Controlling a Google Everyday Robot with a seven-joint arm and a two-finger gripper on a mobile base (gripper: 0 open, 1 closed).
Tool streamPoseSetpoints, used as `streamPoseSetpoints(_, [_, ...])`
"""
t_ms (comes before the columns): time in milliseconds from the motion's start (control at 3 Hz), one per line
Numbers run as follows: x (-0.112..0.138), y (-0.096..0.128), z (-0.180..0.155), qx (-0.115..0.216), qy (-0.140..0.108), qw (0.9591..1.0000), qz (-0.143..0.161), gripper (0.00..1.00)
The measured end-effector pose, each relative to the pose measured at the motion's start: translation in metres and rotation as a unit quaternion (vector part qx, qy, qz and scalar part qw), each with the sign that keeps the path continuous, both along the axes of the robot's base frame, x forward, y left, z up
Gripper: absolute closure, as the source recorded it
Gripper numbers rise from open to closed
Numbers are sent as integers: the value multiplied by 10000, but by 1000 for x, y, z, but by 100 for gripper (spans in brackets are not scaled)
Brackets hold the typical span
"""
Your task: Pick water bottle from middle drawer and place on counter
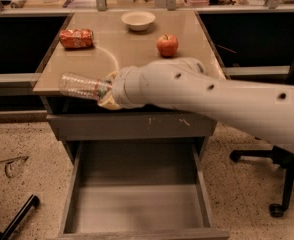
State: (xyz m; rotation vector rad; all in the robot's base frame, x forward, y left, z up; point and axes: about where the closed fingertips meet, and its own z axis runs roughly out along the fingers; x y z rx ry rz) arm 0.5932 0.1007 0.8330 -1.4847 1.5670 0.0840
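Observation:
My gripper (106,93) is shut on the water bottle (82,86), a clear crinkled bottle held lying sideways with its free end pointing left. It hangs over the front left edge of the beige counter (137,54), just above the surface. The white arm (212,96) reaches in from the right and hides the counter's front right part. Below, the middle drawer (137,204) is pulled open, and its flat grey bottom is bare.
On the counter are a crushed orange-red can (77,38) at the back left, a white bowl (138,20) at the back and a red apple (167,45) to the right. A closed scratched drawer front (137,126) sits above the open drawer. An office chair base (282,184) stands at the right.

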Motion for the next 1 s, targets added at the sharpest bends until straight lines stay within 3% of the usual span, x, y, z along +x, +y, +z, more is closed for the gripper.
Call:
streamPoseSetpoints(333, [61, -6, 12, -83, 132, 9996, -254, 100])
streamPoseSetpoints(667, [107, -33, -10, -225, 618, 9950, -758, 100])
streamPoseSetpoints(1000, [115, -37, -10, -250, 689, 9937, -854, 100])
